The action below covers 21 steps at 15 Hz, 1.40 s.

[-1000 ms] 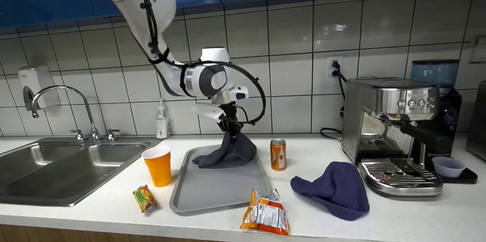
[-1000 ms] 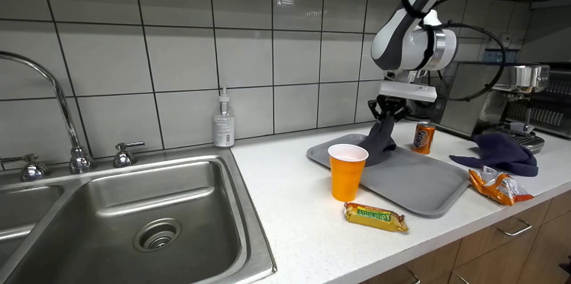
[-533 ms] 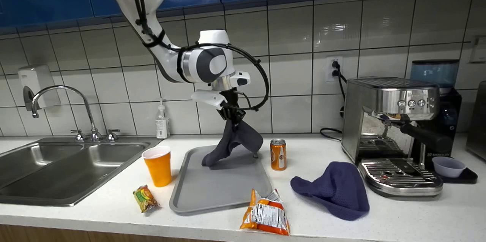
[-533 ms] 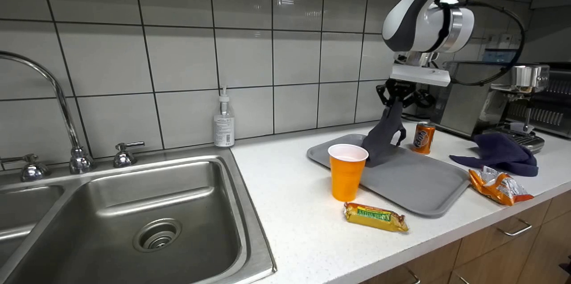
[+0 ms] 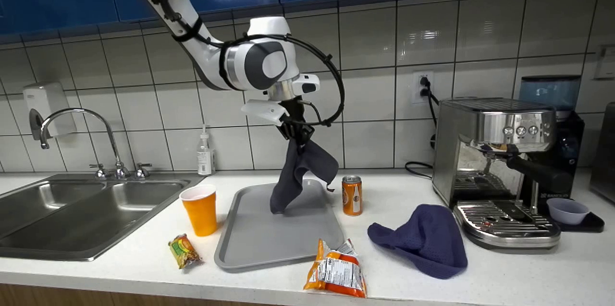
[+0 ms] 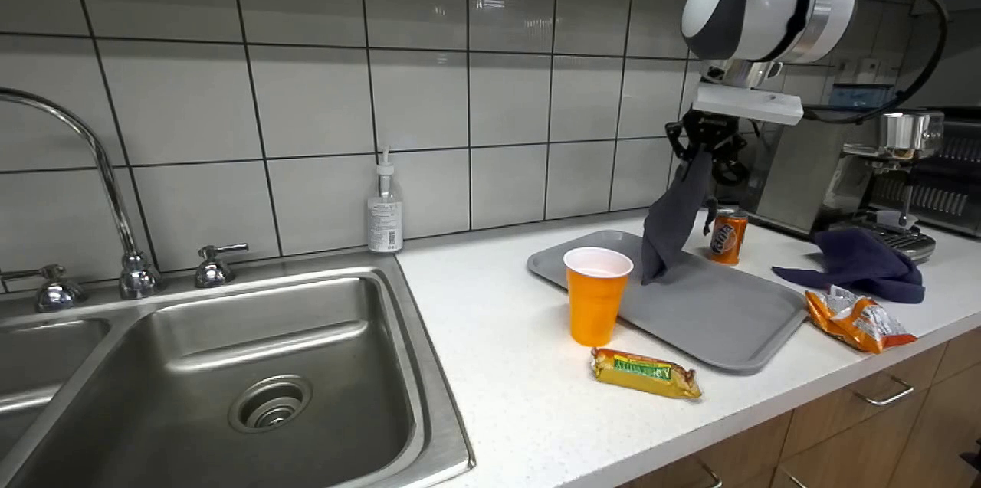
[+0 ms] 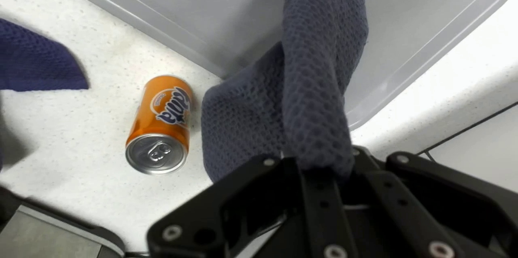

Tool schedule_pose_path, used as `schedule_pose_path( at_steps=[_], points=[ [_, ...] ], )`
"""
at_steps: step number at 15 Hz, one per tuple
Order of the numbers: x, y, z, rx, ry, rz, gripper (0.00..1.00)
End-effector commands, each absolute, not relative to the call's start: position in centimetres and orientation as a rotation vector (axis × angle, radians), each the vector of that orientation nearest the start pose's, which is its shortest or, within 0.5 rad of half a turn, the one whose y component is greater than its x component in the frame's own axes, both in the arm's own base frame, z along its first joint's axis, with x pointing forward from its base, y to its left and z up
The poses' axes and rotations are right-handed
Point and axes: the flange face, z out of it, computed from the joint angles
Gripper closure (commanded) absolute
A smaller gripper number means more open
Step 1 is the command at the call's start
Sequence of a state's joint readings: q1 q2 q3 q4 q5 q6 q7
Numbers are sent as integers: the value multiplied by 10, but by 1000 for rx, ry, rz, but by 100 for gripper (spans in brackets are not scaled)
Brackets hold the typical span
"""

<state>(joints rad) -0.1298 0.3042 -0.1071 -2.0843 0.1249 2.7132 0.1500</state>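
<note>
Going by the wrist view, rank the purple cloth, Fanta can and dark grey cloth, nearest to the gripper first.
1. Dark grey cloth: pinched in the gripper.
2. Fanta can: left of the gripper in the picture.
3. Purple cloth: farther left, at the picture's edge.

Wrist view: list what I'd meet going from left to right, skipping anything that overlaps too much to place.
Navy cloth → orange Fanta can → dark gray cloth → tiled wall.
</note>
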Motion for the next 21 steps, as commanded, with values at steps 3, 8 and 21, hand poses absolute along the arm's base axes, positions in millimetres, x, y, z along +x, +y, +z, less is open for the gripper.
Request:
schedule_pose_path(
  at_steps=[3, 8, 21],
  points=[
    [570, -160, 347, -2967, 739, -607, 98],
    [556, -175, 368, -2949, 788, -684, 98],
    [522, -251, 394, -2941, 994, -849, 98]
  ],
)
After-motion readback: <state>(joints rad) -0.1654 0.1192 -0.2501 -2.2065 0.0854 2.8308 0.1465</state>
